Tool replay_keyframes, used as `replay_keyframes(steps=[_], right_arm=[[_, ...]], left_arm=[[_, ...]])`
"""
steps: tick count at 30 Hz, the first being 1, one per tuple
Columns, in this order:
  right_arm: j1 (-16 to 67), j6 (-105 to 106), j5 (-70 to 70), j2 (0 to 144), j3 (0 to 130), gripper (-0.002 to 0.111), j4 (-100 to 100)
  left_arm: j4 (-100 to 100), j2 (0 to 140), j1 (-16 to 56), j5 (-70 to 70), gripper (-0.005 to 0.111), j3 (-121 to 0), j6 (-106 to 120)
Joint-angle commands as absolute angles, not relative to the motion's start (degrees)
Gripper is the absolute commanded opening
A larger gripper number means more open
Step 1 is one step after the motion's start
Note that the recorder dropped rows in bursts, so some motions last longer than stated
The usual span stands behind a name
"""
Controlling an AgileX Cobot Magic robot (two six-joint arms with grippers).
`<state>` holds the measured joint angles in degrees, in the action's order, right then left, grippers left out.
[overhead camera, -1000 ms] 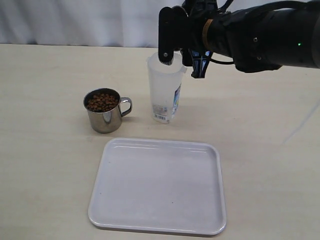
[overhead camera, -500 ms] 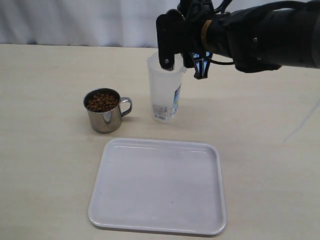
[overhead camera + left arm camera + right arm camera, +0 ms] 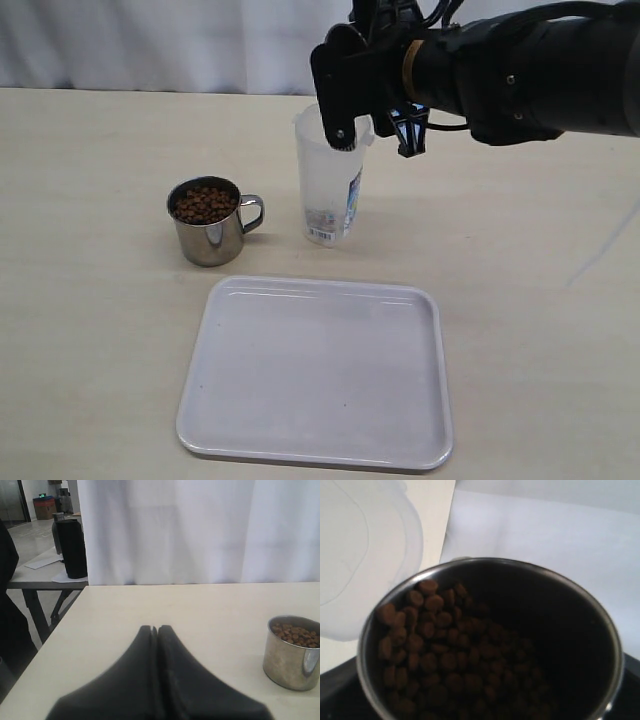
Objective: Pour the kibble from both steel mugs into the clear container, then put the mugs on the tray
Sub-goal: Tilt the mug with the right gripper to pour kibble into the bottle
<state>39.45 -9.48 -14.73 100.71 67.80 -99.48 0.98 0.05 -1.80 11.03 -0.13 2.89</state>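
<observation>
As our right tool [image 3: 368, 112], pinching a mug [image 3: 490, 630], has tipped further over the container [image 3: 330, 190], kibble [image 3: 440, 650] banks toward the lip, so we judge pouring imminent. Our left tool [image 3: 156, 680] sits pressed together; the second mug [image 3: 207, 225] stands full on the counter [image 3: 100, 300].

I see a pale beige counter [image 3: 90, 330], with a white curtain [image 3: 150, 45] hanging along its far edge. Off one side of the counter stands a second table [image 3: 35, 579] carrying a black cylinder [image 3: 72, 547] and a paper sheet [image 3: 42, 562].
</observation>
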Motion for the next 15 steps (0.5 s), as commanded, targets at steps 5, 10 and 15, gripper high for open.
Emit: replay_keyframes(steps=[5,10,15], right_arm=[[39.5,-6.6,-15.1,100.3,68.3,0.005,-99.9],[39.5,-6.2,-15.1,100.3,68.7,0.005,-99.9],[39.5,-4.8,-15.1,100.3,68.7,0.005,-99.9]], left_arm=[[0.8,0.0,-1.2,10.9,0.000,0.0,2.7],[0.8,0.0,-1.2,10.9,0.000,0.0,2.7],[0.8,0.0,-1.2,10.7,0.000,0.0,2.7]])
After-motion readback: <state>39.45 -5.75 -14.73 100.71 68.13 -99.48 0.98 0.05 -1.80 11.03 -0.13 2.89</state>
